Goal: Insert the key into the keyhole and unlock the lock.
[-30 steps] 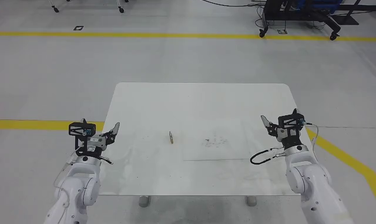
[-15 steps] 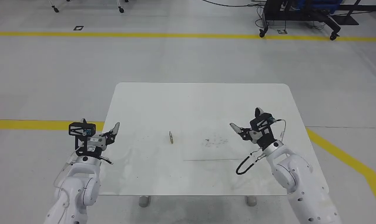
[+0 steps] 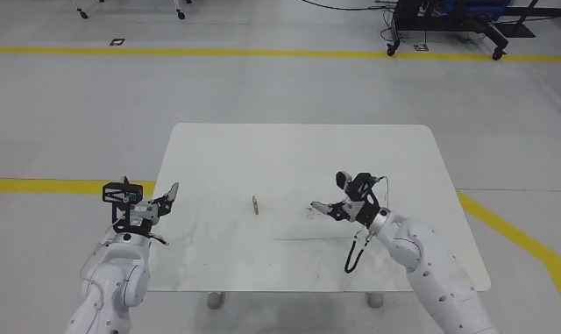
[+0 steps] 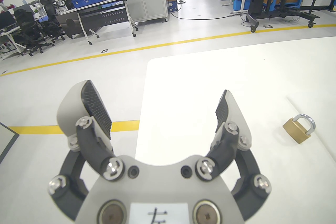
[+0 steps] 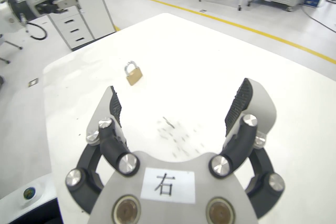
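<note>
Two sets of jaws, both spread open, gripping nothing. Your brass padlock (image 3: 254, 204) sits on the counter (image 3: 298, 150) between them, well apart from the left jaws and out ahead of the right jaws, shackle pointing away from those. Just ahead of the right jaws lies a thin metal sliver (image 5: 168, 122) — too small to name.
</note>
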Motion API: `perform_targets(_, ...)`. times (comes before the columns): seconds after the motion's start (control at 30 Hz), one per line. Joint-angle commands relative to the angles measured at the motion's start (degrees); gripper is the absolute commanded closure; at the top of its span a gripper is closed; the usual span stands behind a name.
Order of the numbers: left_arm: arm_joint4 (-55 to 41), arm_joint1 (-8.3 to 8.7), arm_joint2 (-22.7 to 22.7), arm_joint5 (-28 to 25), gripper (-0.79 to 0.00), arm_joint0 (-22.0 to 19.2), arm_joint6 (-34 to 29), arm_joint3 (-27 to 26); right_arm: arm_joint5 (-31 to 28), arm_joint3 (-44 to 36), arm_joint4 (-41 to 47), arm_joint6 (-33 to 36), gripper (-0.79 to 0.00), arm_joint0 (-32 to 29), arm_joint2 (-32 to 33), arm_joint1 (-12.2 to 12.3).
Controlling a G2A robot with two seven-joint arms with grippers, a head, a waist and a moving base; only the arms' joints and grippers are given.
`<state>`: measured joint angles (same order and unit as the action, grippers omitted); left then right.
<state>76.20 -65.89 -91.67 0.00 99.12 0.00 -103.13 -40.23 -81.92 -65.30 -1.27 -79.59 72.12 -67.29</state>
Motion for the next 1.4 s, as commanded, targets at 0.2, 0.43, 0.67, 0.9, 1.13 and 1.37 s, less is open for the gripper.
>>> perform_targets(0.2,0.0,0.0,0.0,0.0,-0.785,0.0,0.0,0.0,-16.59,10.73,-9.07,-2.55,-0.785,9.44,-5.91,-0.07)
perform_targets(0.43,0.0,0.0,0.0,0.0,-0.785,0.0,0.0,0.0,-15.16,20.04,-17.75,-3.53,-0.56,15.18,-9.02,-0.3)
perform_targets(0.67,0.0,0.0,0.0,0.0,-0.785,0.0,0.0,0.0,-15.5,23.79,-22.09,-6.54,-0.317,19.12,-12.75,-0.87)
perform_targets(0.9,0.0,0.0,0.0,0.0,-0.785,0.0,0.0,0.0,-15.18,26.7,-24.33,-7.96,-0.219,21.37,-15.22,-1.26)
perform_targets(1.13,0.0,0.0,0.0,0.0,-0.785,0.0,0.0,0.0,-15.78,28.44,-25.21,-9.57,0.0,23.06,-16.72,-1.44)
perform_targets(1.37,0.0,0.0,0.0,0.0,-0.785,0.0,0.0,0.0,-15.96,28.46,-27.29,-10.9,0.0,23.75,-17.63,-1.15)
